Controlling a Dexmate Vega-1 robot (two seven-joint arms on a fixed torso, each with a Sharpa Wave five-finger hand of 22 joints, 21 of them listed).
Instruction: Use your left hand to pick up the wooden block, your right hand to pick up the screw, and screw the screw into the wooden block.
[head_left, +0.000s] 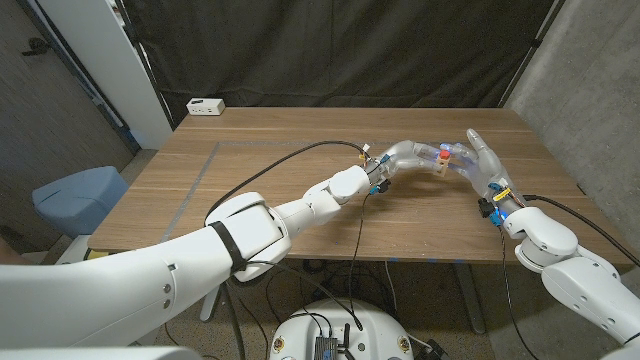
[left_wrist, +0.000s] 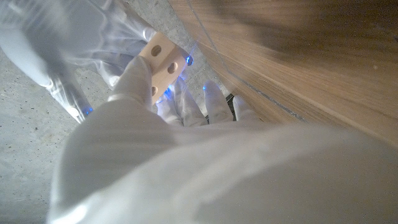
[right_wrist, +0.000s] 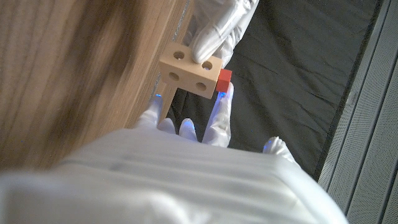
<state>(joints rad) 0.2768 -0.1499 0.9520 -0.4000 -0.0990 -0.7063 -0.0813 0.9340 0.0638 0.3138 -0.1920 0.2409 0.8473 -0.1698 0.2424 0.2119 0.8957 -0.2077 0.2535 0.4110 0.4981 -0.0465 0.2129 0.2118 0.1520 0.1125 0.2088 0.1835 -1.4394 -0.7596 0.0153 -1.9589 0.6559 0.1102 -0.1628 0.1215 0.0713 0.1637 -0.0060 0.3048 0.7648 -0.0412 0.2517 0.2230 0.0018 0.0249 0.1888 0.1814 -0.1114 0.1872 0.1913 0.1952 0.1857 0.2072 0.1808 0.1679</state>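
Above the table's right middle, my left hand (head_left: 412, 154) grips the pale wooden block (head_left: 440, 168), which has round holes in its faces. In the left wrist view the block (left_wrist: 160, 64) sits between my left hand's fingertips (left_wrist: 134, 74). My right hand (head_left: 482, 163) meets it from the right, some fingers spread upward. The right wrist view shows the red-headed screw (right_wrist: 224, 78) pressed against the end of the block (right_wrist: 188, 71), close to my open right hand's fingertips (right_wrist: 219, 112). The fingers of my left hand (right_wrist: 214, 28) hold the block from the far side. The screw's shaft is hidden.
A white box (head_left: 205, 106) stands at the table's back left corner. A tape line (head_left: 203, 170) runs down the left part of the table (head_left: 280, 135). A blue chair (head_left: 80, 195) stands off the table's left. Black cables trail along both arms.
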